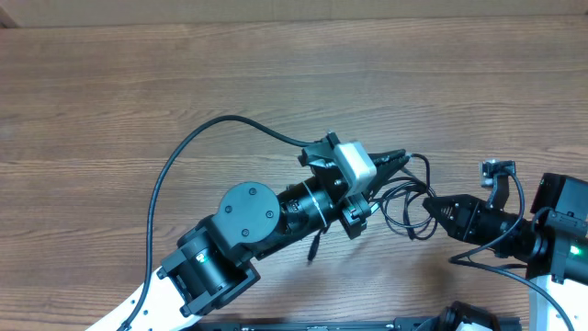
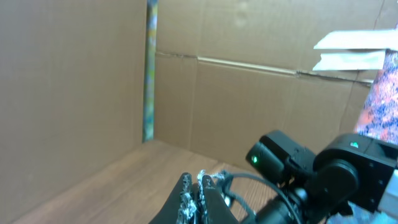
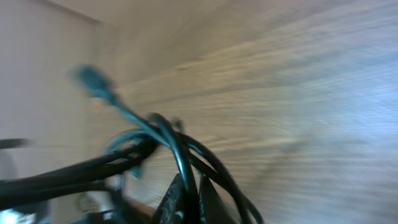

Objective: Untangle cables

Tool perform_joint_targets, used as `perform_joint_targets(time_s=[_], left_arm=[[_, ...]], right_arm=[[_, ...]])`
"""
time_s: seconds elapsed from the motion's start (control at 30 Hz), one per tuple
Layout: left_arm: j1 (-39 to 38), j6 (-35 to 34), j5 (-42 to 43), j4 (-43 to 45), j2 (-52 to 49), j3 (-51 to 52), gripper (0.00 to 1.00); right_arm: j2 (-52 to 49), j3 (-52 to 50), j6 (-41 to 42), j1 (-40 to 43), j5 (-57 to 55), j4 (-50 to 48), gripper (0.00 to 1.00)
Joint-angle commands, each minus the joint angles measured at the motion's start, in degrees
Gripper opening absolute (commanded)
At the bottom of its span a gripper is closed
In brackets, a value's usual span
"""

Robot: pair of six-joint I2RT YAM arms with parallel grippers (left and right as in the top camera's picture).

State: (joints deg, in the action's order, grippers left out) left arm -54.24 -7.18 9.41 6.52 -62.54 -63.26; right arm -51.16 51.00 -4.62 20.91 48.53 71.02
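Right gripper (image 1: 432,206) is clenched on a loop of the cables (image 1: 404,198), bunched between both grippers. Left gripper (image 1: 397,160) pinches another strand. Best to draw them apart slowly, so loops slacken rather than cinch.

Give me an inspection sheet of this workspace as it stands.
Surface: wooden table, plain grain.
Job's things: cables, thin and black, bunched in loops between the two arms; one plug end trails under the left arm.
Clutter: nothing seen.
Grippers: left gripper and right gripper, jaws shut on the cables.
Cables: thick arm cable arcs over the table.
Surroundings: cardboard walls.
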Motion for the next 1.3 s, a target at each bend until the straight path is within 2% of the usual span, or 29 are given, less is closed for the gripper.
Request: perform_joint_targets(time_s=[0.0, 0.4, 0.43, 0.5, 0.6, 0.63, 0.7, 0.87, 0.97, 1.1, 1.27], left_arm=[[0.74, -0.76, -0.42, 2.69, 0.46, -1.31, 0.04], [1.07, -0.81, -0.59, 7.48, 1.92, -1.31, 0.04], [1.07, -0.79, -0.59, 7.43, 1.92, -1.31, 0.04], [1.07, -0.81, -0.57, 7.37, 1.92, -1.31, 0.04], [1.07, -0.79, -0.57, 6.78, 1.92, -1.31, 0.04], [1.07, -0.79, -0.61, 6.64, 1.92, -1.31, 0.04], [1.07, -0.72, -0.92, 6.56, 1.92, -1.31, 0.04], [1.09, -0.55, -4.72, 4.98, 1.92, -1.31, 0.04], [1.09, -0.57, -8.02, 3.26, 1.92, -1.31, 0.04], [1.09, -0.55, -8.41, 2.99, 1.92, -1.31, 0.04], [1.07, -1.36, -8.35, 3.06, 1.92, -1.31, 0.04]], right_arm=[[0.37, 0.76, 0.31, 0.07, -11.98, 0.87, 0.04], [-1.03, 0.74, 0.57, 0.07, -12.76, 0.57, 0.04], [-1.33, 0.74, 0.52, 0.07, -12.44, 0.68, 0.13], [-1.81, 0.74, 0.52, 0.07, -12.44, 0.90, 0.25], [-2.23, 0.74, 0.52, 0.07, -12.22, 0.98, 0.60], [-2.23, 0.74, 0.52, 0.07, -12.22, 1.11, 0.68], [-2.21, 0.74, 0.55, 0.07, -12.20, 1.49, 0.75], [-1.51, 0.74, 1.07, 0.07, -10.97, 1.97, 0.84], [-0.26, 0.74, 3.21, 0.07, -10.69, 1.70, 0.85], [2.08, 0.74, 3.04, 0.07, -7.61, 1.11, 0.87], [3.87, 0.74, -1.53, 0.07, 0.13, 1.09, 0.91]])
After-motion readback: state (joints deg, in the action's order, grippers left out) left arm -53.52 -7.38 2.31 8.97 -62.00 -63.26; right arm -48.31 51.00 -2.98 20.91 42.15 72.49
